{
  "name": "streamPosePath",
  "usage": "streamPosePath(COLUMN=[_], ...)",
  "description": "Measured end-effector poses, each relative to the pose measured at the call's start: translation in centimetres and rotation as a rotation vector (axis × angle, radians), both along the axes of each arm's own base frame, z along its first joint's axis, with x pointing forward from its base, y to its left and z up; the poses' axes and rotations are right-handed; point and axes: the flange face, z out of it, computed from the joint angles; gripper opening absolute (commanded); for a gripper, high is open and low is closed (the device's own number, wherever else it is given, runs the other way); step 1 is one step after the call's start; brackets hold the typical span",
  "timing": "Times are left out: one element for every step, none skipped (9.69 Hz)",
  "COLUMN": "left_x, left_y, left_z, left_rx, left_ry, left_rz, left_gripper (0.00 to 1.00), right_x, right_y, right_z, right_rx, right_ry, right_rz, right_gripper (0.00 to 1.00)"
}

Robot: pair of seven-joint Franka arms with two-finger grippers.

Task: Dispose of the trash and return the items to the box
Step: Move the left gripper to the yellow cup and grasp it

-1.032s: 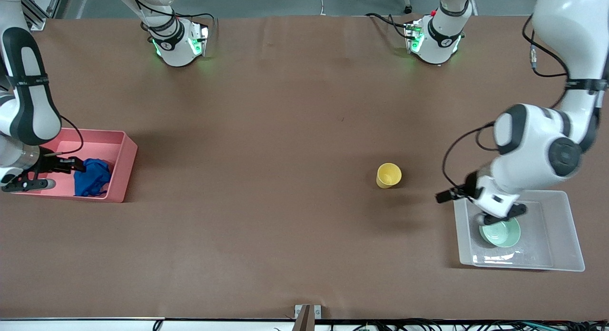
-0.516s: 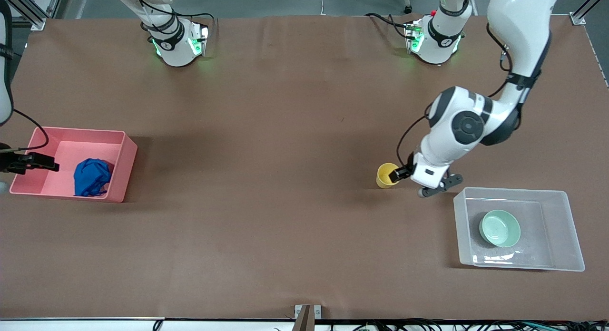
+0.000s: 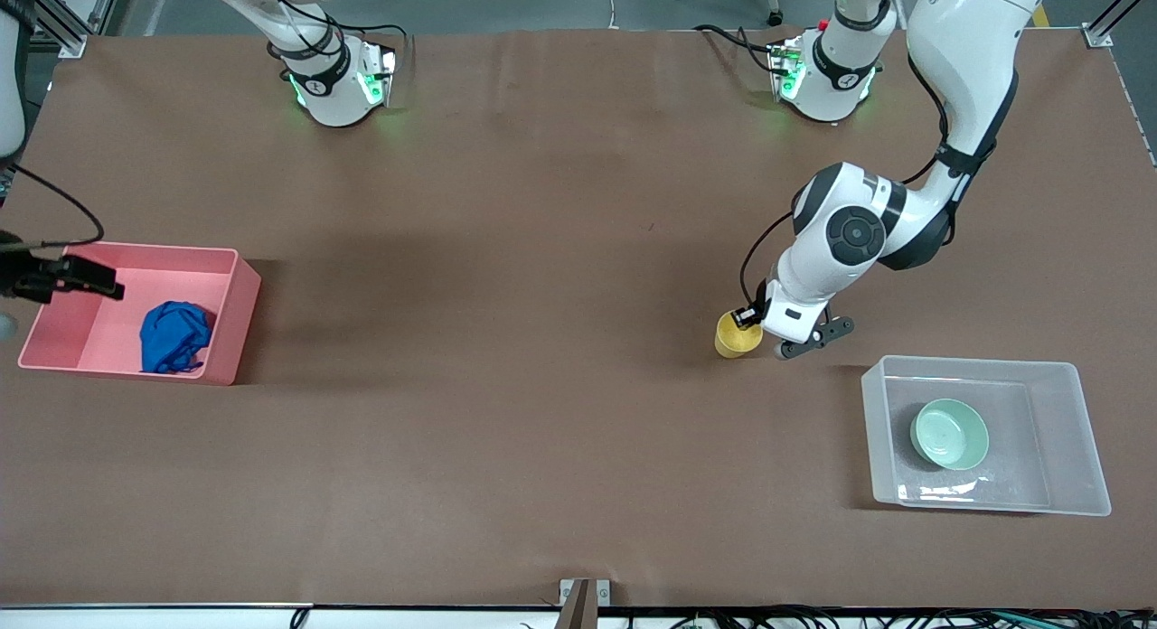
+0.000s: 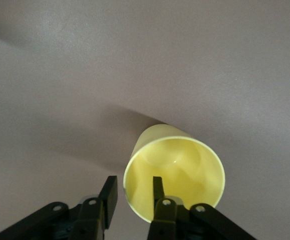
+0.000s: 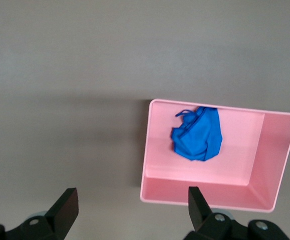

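Note:
The yellow cup (image 3: 734, 338) stands upright on the table, beside the clear box (image 3: 976, 365) and toward the right arm's end from it. My left gripper (image 3: 752, 324) is down at the cup. In the left wrist view its open fingers straddle the rim of the cup (image 4: 177, 170), one finger inside and one outside (image 4: 109, 193). The mint-green bowl (image 3: 949, 435) lies in the clear box. The blue wad (image 3: 172, 335) lies in the pink bin (image 3: 237, 317). My right gripper (image 3: 54, 281) is open and empty, up over that bin's outer end. The right wrist view shows the wad (image 5: 199, 134).
The pink bin (image 5: 210, 191) sits at the right arm's end of the table and the clear box at the left arm's end. Brown table surface (image 3: 497, 385) lies between them. The two arm bases stand along the table's edge farthest from the front camera.
My left gripper left the bowl in the clear box and moved to the yellow cup, settling over its rim. My right gripper drew up and away from the wad in the pink bin.

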Motion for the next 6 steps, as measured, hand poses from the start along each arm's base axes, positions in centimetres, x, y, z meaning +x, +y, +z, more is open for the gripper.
streamPosePath(left_x=[0.1, 0.4, 1.3, 2.8, 4.7, 6.7], left_y=[0.2, 0.4, 0.6, 1.1, 2.2, 3.7], left_z=[-0.3, 0.0, 1.0, 3.2, 6.3, 10.1], left_rx=[0.004, 0.001, -0.003, 0.0, 0.012, 0.024], left_ry=[0.0, -0.011, -0.032, -0.052, -0.061, -0.077], left_rz=[-0.002, 0.001, 0.01, 0.024, 0.045, 0.051], left_gripper=[0.0, 0.0, 0.0, 0.0, 0.0, 0.0], right_x=[-1.0, -2.0, -2.9, -3.6, -4.3, -4.8], right_y=[0.7, 1.1, 1.4, 1.7, 2.1, 2.7], right_z=[1.4, 2.5, 3.3, 3.8, 4.1, 4.2], right_rx=[0.001, 0.002, 0.002, 0.002, 0.002, 0.002], right_ry=[0.012, 0.017, 0.017, 0.015, 0.014, 0.017], right_rz=[0.001, 0.002, 0.004, 0.008, 0.012, 0.016], right_gripper=[0.96, 0.96, 0.96, 0.96, 0.96, 0.96])
